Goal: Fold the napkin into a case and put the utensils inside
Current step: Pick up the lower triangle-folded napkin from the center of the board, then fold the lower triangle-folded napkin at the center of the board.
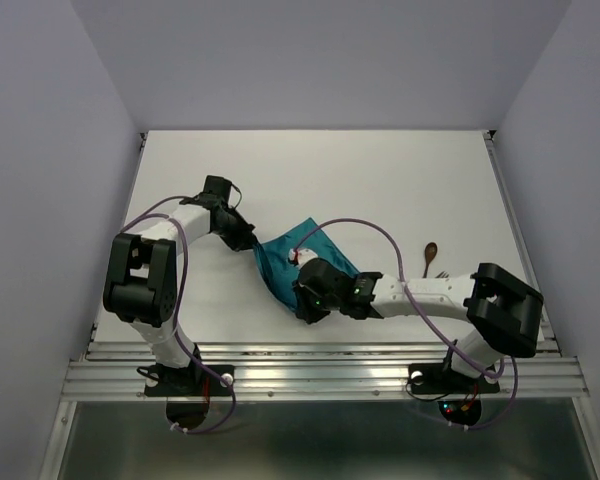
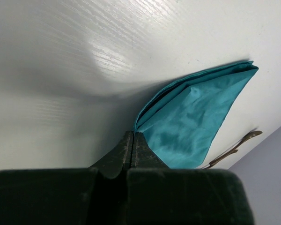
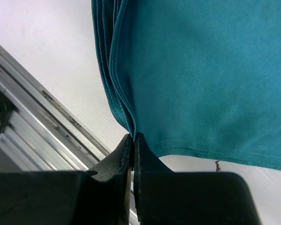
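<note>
Napkin [image 1: 280, 265] is lying bunched on the table [image 1: 380, 170], about the middle of it. Left gripper [image 2: 132, 138] is clamped onto the napkin's left corner, and right gripper [image 3: 133, 140] pinches its near edge, arm coming in from the napkin's right. Utensils [image 1: 430, 254] lie right of the napkin, well apart from it, the fork [image 1: 442, 272] on the nearer side. The rail [image 1: 320, 350] runs in front of the napkin.

Fork [image 1: 442, 272], seemingly half behind right arm [image 1: 430, 293]
</note>
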`<state>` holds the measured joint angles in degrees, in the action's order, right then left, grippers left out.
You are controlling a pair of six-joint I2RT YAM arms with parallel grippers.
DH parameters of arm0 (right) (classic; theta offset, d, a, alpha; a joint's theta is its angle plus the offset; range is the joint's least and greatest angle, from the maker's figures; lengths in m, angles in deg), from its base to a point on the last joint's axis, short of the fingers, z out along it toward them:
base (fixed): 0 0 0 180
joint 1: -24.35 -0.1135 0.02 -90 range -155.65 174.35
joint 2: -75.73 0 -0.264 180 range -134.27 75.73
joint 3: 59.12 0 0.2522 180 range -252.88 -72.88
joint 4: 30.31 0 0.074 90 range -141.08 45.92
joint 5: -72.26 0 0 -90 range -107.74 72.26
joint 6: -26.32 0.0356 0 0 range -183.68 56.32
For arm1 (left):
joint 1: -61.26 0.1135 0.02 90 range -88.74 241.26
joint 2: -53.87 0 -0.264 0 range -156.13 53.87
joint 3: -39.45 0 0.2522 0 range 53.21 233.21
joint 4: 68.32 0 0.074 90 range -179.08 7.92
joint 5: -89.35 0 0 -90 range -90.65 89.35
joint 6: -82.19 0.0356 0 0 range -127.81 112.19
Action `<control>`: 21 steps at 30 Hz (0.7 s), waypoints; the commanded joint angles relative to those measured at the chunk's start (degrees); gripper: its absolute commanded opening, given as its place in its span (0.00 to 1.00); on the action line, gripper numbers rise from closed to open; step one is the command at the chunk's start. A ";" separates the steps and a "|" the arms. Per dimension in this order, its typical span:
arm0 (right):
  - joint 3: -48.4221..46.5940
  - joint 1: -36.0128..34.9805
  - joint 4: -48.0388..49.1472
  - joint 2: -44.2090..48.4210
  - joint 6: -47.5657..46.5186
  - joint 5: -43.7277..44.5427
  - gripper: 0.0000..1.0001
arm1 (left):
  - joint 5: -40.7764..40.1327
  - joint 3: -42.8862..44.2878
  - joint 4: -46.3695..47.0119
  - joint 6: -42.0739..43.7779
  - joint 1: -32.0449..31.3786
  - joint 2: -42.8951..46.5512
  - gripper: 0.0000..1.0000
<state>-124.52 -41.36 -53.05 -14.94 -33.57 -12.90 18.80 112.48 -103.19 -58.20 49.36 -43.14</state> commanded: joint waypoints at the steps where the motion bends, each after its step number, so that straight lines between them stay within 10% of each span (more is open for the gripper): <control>1: 1.80 3.47 5.28 2.25 2.41 -8.52 0.01 | -1.87 3.84 -6.14 0.56 -0.14 -0.11 0.00; 21: 10.76 17.01 21.45 1.46 15.76 -28.92 0.01 | -4.15 11.48 -15.98 3.63 -0.23 -7.75 0.00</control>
<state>-114.81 -26.06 -37.92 -13.61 -21.09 -37.49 16.02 121.37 -114.70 -56.65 49.36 -50.33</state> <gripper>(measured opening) 0.043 0.037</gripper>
